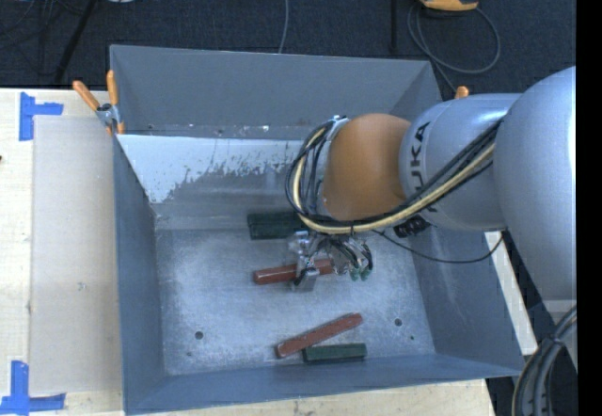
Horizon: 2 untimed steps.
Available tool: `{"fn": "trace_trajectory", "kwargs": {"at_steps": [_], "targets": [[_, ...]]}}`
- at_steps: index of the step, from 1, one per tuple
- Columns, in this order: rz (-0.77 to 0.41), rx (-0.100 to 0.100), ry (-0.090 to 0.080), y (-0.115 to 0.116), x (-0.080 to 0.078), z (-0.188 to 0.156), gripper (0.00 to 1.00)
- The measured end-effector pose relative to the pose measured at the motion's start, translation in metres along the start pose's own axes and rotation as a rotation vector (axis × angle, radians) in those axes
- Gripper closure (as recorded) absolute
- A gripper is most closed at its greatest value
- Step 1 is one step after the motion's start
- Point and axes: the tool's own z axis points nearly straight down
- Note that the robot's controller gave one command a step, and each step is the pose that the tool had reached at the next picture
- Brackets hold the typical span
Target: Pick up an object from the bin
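My gripper is low in the middle of the bin, under the arm's orange cover. It sits right at a reddish-brown stick that lies flat on the floor, pointing left to right; the stick's right part runs under the gripper. Just behind it, toward the back wall, lies a dark green block, apart from the gripper.
Near the front wall a second reddish-brown stick lies slanted, with a dark green bar touching its lower side. The arm reaches in from the right, over the bin's right half.
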Motion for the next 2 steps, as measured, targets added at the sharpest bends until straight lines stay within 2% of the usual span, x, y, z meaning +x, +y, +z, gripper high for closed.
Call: {"fn": "trace_trajectory", "kwargs": {"at_steps": [1,2], "targets": [[0.000,0.000,0.001,0.0001,0.0004,0.0004,0.00],[0.001,0.000,0.000,0.0002,0.0000,0.0000,1.00]]}}
